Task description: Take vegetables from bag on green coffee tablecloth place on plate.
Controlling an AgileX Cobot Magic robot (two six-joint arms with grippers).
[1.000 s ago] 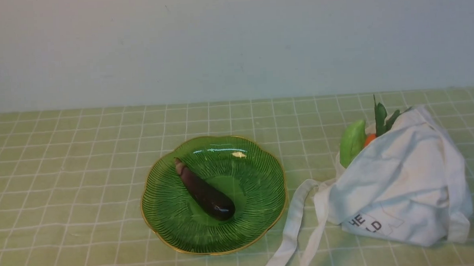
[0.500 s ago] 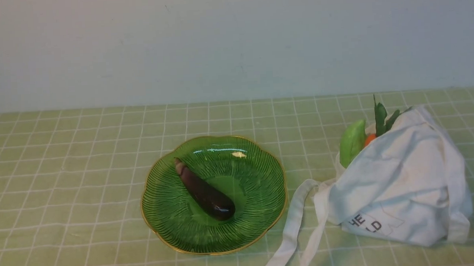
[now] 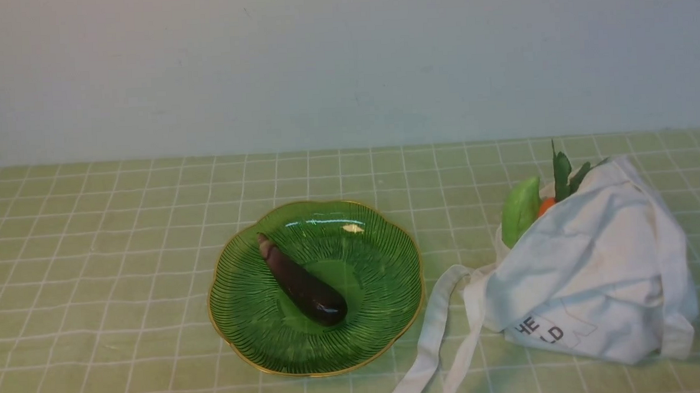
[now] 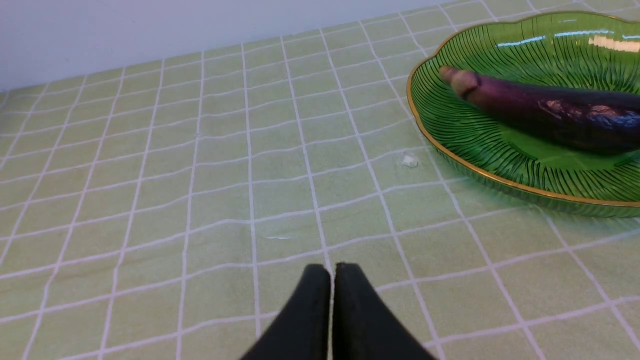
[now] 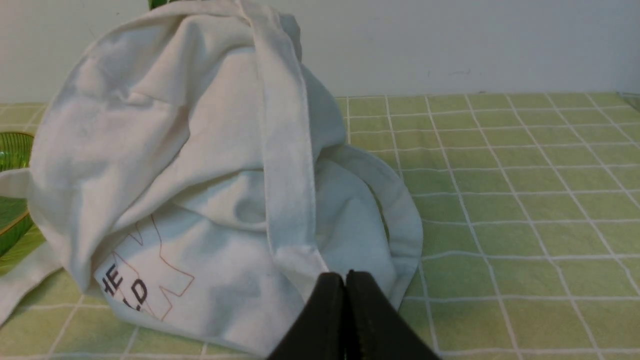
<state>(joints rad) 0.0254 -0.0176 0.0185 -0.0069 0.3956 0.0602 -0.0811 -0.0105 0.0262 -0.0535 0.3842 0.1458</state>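
One vegetable plated, two waiting in the bag

One eggplant [image 3: 302, 287] lies in the plate [image 3: 391, 324], its long axis running diagonally from the far left down to the near right of the dish; the plate sits mid-tabletop on the tablecloth [image 3: 93, 261]. To its right slumps the bag [image 3: 595, 268], mouth turned to the far left, with the pale green vegetable [image 3: 520, 211] and the carrot [image 3: 545, 206] poking out of the opening, leaves standing above; the straps trail toward the near edge beside the plate.

Both hands are pulled back to the near side, outside the front view; the left hand [image 4: 332, 272] has its two dark tips pressed together over bare cloth, holding nothing, with the plate off to one side of it; the right hand [image 5: 345, 280] is likewise pinched closed and empty, sitting just short of the bag's closed bottom end.

So the right arm is plainly the nearer one to the bag; but the mouth, I judge, faces away from it, on the far side of the cloth heap; it would need to reach over or around to come at the green vegetable, whose long axis leans up and out of the opening.

Set against the pictures from a second ago, nothing differs; plate, eggplant and bag lie exactly as they did.
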